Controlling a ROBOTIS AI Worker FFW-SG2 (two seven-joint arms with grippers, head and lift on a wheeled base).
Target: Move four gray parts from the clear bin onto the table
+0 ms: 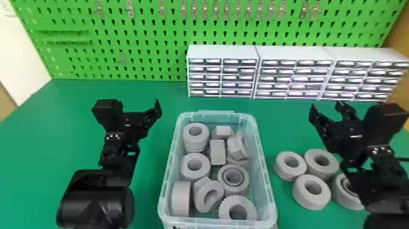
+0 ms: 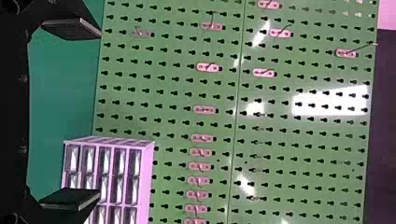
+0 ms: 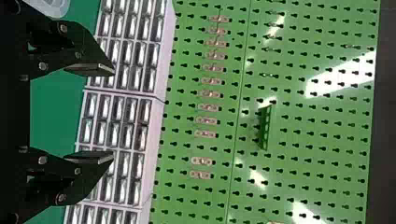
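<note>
4 gray parts (image 1: pixel 310 202) sat close together on the green table (image 1: pixel 45 137), at the lower right of the head view, just beside the clear bin (image 1: pixel 269 195). By that count you had what the task asked for, so the step in hand, as I judged it, was leaving cleanly rather than picking a 5th. More gray pieces (image 1: pixel 217 152) lay in the bin at the lower centre, and you did well to leave those alone.

Your right gripper (image 3: pixel 113 113) held nothing, its 2 fingers parted; your left gripper (image 2: pixel 100 113) was likewise released and empty, at the left of the head view. Your right arm (image 1: pixel 386 195) covered some of the rightmost ring (image 1: pixel 342 199), so that was the spot to respect: you wanted to lift first, straight and slow, and only then swing aside, lest a low wrist nudge the group. You also needed room between the right fingers and the drawer units (image 1: pixel 295 53) across the right of the view.
</note>
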